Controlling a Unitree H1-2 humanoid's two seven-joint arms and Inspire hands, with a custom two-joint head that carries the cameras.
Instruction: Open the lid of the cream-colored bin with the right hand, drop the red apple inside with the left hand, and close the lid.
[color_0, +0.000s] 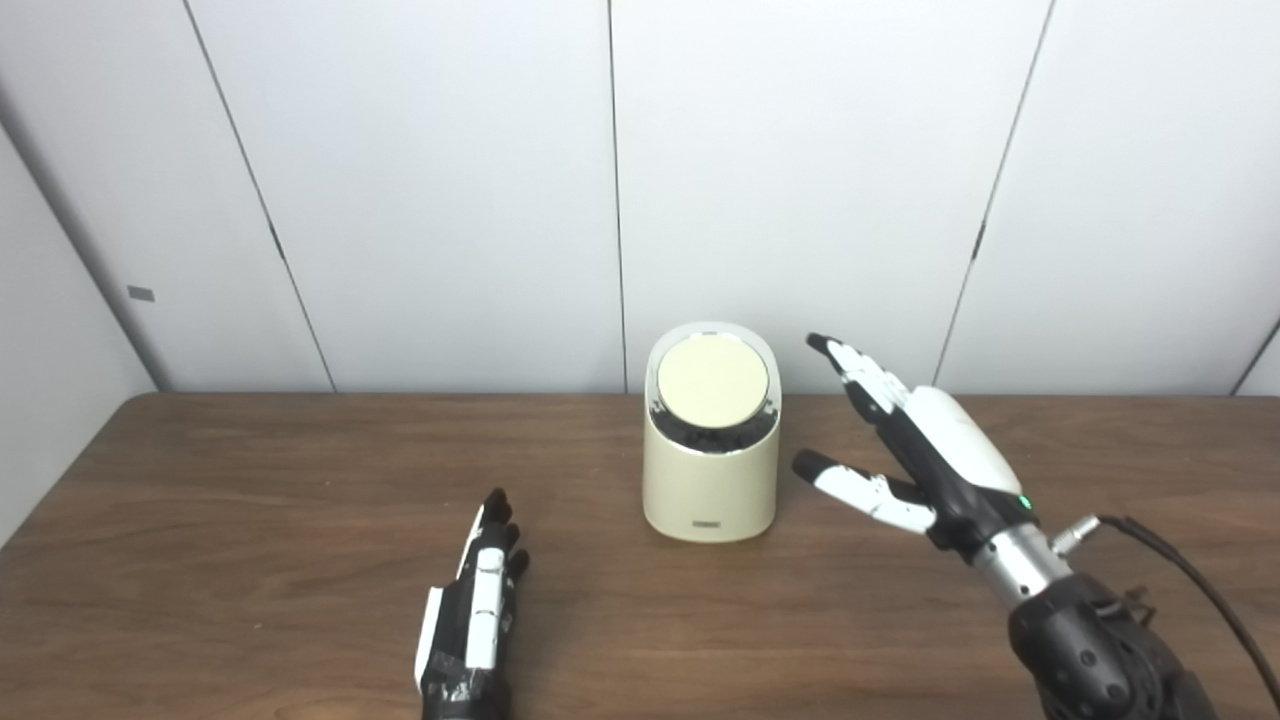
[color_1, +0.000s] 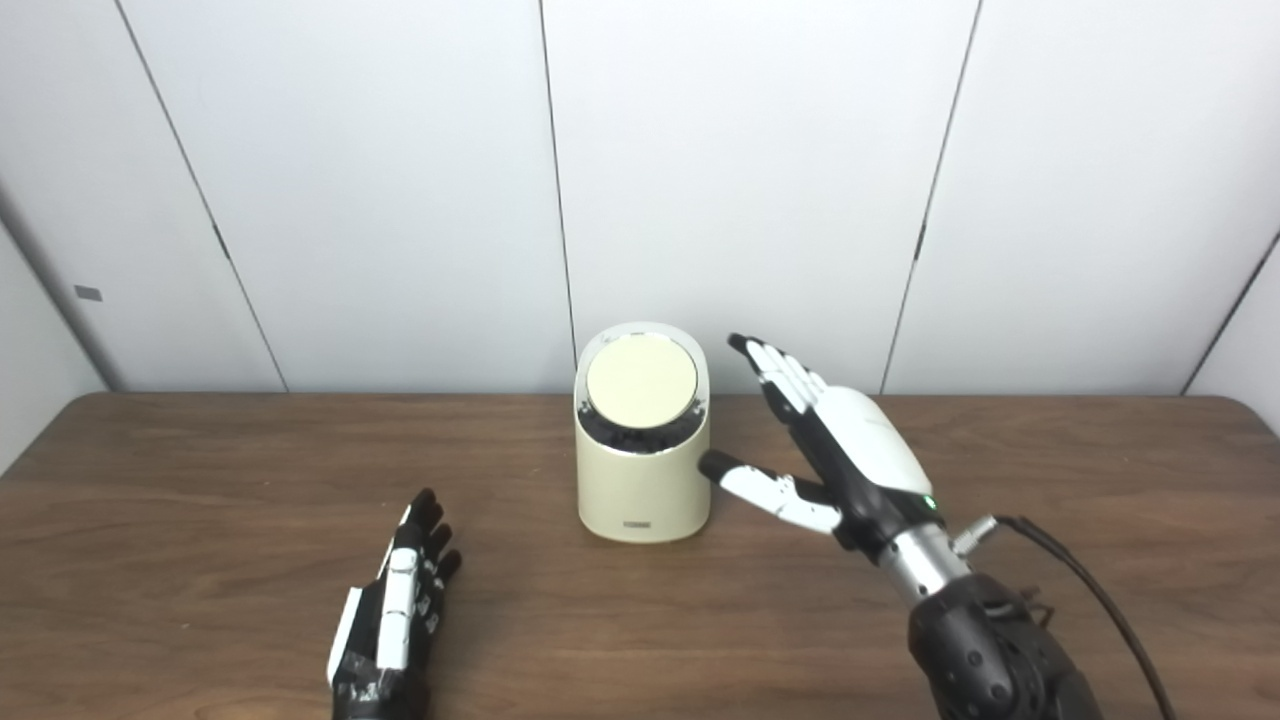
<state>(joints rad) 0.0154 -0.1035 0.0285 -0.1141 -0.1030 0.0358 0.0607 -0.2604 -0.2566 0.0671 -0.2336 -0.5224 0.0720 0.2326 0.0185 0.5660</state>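
A cream-colored bin (color_0: 711, 480) stands on the brown table, a little back from the middle, with its round tilted lid (color_0: 712, 381) down. My right hand (color_0: 915, 440) is raised just to the right of the bin, open, fingers stretched up and thumb pointing toward the bin's side; it does not touch the bin. Low over the table at the front left, my left hand (color_0: 478, 600) is open and holds nothing. No red apple shows in either view.
The wooden table (color_0: 250, 520) runs back to white wall panels (color_0: 430, 180). A black cable (color_0: 1190, 575) trails from my right wrist toward the right edge.
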